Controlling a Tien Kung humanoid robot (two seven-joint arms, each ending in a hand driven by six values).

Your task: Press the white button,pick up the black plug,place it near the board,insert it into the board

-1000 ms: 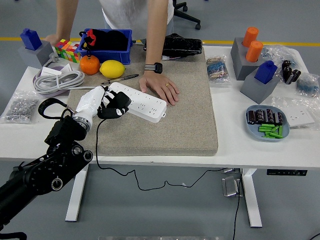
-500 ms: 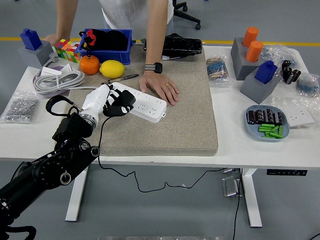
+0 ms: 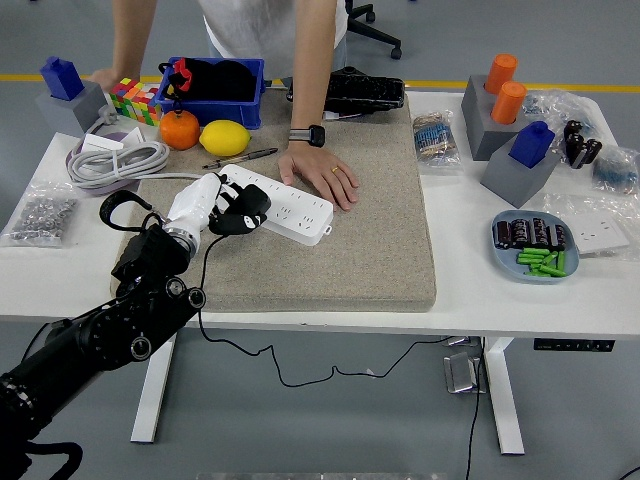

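A white power strip [image 3: 285, 203] lies slantwise on the grey felt mat [image 3: 330, 250]. My left hand [image 3: 212, 204], white-gloved on a black arm, is shut on the black plug [image 3: 245, 214] and holds it over the strip's left end. The plug's black cord [image 3: 200, 290] runs down over the mat's front edge and hangs below the table. A person's hand [image 3: 322, 172] rests flat on the mat, touching the strip's far right side. The white button is hidden from me. My right arm is out of sight.
On the back part of the mat stand a blue bin [image 3: 210, 88], an orange [image 3: 179, 130], a lemon [image 3: 225, 137] and a pen [image 3: 240, 158], and to the mat's left a coiled white cable [image 3: 115, 163]. A bag of screws [image 3: 38, 215] lies at the left. A plate of batteries [image 3: 536, 247] and grey blocks [image 3: 520, 165] sit at the right.
My left hand has moved a little down and right with the plug, closer over the strip's left end. The person's hand has stayed put.
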